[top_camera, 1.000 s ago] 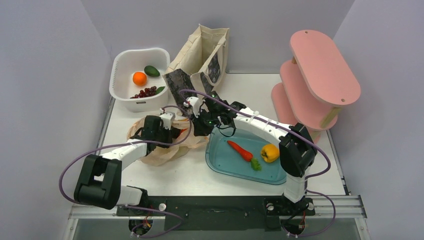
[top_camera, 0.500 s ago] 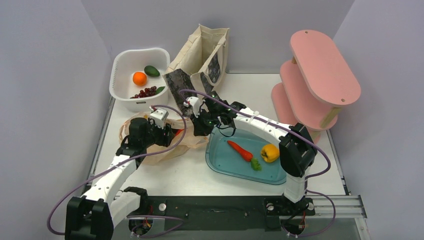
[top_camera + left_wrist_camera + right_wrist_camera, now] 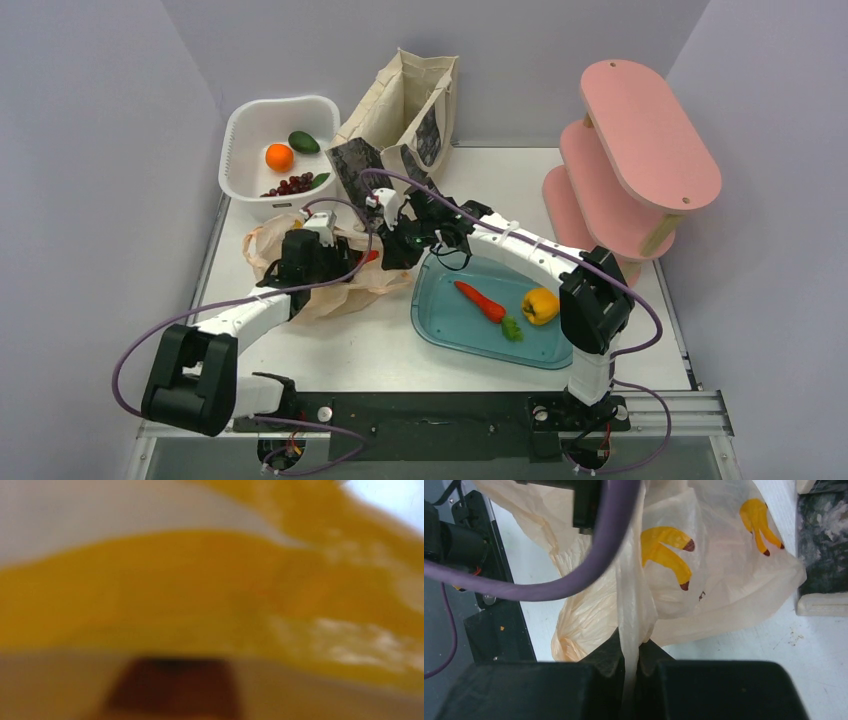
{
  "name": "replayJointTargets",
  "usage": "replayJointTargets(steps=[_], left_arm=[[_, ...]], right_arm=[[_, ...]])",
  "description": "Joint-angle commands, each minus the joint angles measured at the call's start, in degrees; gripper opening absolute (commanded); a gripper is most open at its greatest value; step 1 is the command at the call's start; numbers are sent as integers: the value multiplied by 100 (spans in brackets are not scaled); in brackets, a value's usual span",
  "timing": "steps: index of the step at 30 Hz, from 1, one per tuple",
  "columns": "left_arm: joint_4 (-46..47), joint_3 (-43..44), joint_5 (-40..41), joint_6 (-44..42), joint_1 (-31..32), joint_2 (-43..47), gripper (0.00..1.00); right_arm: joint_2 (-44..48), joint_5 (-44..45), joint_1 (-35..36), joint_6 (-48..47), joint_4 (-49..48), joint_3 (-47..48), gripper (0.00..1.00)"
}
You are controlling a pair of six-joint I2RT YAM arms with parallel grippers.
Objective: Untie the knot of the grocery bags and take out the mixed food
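Observation:
The peach-orange plastic bag [image 3: 335,295] lies crumpled on the table left of centre; it also shows in the right wrist view [image 3: 724,580] with yellow banana prints. My right gripper [image 3: 393,250] [image 3: 629,662] is shut on a twisted strip of the bag's handle. My left gripper [image 3: 335,266] reaches into the bag's mouth; its wrist view is a yellow blur of plastic, so its jaws do not show. A red-orange carrot tip [image 3: 368,257] peeks from the bag. Another carrot [image 3: 482,300] lies in the teal tray [image 3: 450,330]. I cannot make out a knot.
The cream canvas tote [image 3: 405,105] stands open at the back. A white basket [image 3: 240,125] holds an orange fruit [image 3: 279,157], an avocado [image 3: 303,142] and grapes. A yellow bell pepper [image 3: 540,305] lies in the tray. A pink shelf [image 3: 640,150] stands at the right.
My left arm rose a little, its gripper still in the bag's mouth. The bag is spread about as wide as before. The right gripper kept its hold and shifted slightly back.

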State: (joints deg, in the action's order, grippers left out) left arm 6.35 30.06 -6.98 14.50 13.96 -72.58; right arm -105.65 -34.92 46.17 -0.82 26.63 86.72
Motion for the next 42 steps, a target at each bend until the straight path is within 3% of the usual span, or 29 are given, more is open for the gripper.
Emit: replayJointTargets(steps=[1, 9, 15, 20, 24, 28, 32, 35, 42], left_arm=[[1476, 144, 447, 627, 86, -289, 54], [2533, -12, 495, 668, 168, -955, 55], [2557, 358, 615, 859, 271, -1692, 56], [2019, 721, 1250, 1006, 429, -2227, 59], [2327, 614, 1138, 1051, 424, -2348, 59], [3224, 361, 613, 695, 431, -2213, 42], [3454, 268, 149, 454, 430, -1897, 28], [3282, 141, -73, 315, 418, -1406, 24], [2265, -275, -545, 182, 131, -165, 6]], right_arm=[[-67, -321, 15, 82, -157, 307, 0], [-369, -648, -98, 589, -44, 596, 0], [-402, -729, -106, 592, -40, 601, 0], [-406, -740, -114, 580, -19, 598, 0], [-412, -740, -138, 559, 3, 568, 0], [-420, -764, -173, 557, 11, 551, 0], [-450, -788, -225, 544, 61, 599, 0], [-473, -792, -272, 574, 68, 645, 0], [-454, -810, -416, 691, 49, 701, 0]])
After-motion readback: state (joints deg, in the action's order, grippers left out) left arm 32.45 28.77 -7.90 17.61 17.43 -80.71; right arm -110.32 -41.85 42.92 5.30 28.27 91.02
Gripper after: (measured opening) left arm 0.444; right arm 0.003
